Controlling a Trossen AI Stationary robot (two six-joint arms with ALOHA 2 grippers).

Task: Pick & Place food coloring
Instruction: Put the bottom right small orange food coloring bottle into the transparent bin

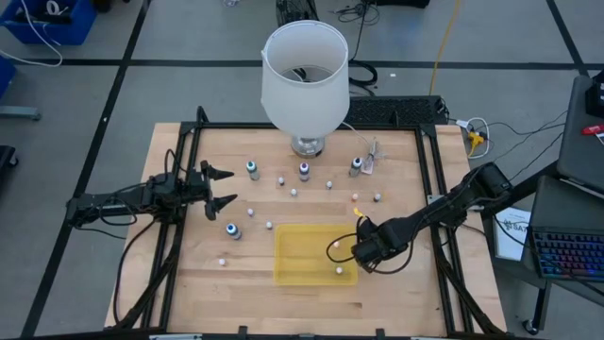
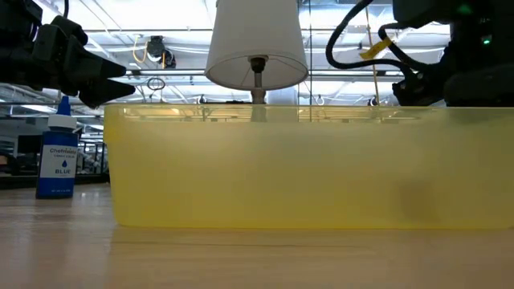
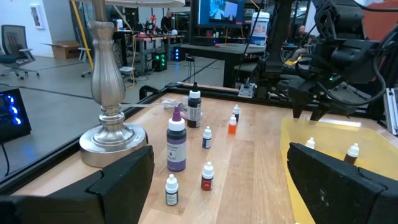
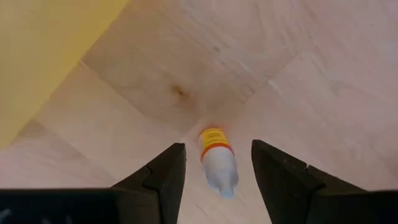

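Several small food coloring bottles with pale caps stand on the wooden table [image 1: 396, 283], between the lamp and the tray. One with a yellow-orange band [image 4: 217, 160] stands upright on the wood between the fingers of my open right gripper [image 4: 217, 177], just right of the yellow tray [image 1: 302, 264]. The fingers flank it with a gap on each side. From above, the right gripper [image 1: 363, 247] hides this bottle. Two small bottles [image 3: 352, 151] stand in the tray. My left gripper [image 1: 232, 186] hovers open at the table's left, with a blue bottle [image 2: 58, 156] near it.
A lamp with a white shade [image 1: 304, 76] and silver base [image 3: 112, 140] stands at the table's far middle. Larger purple [image 3: 176, 146] and black [image 3: 194, 109] bottles stand near it. Black frame rails edge the table. Bare wood lies near the front edge.
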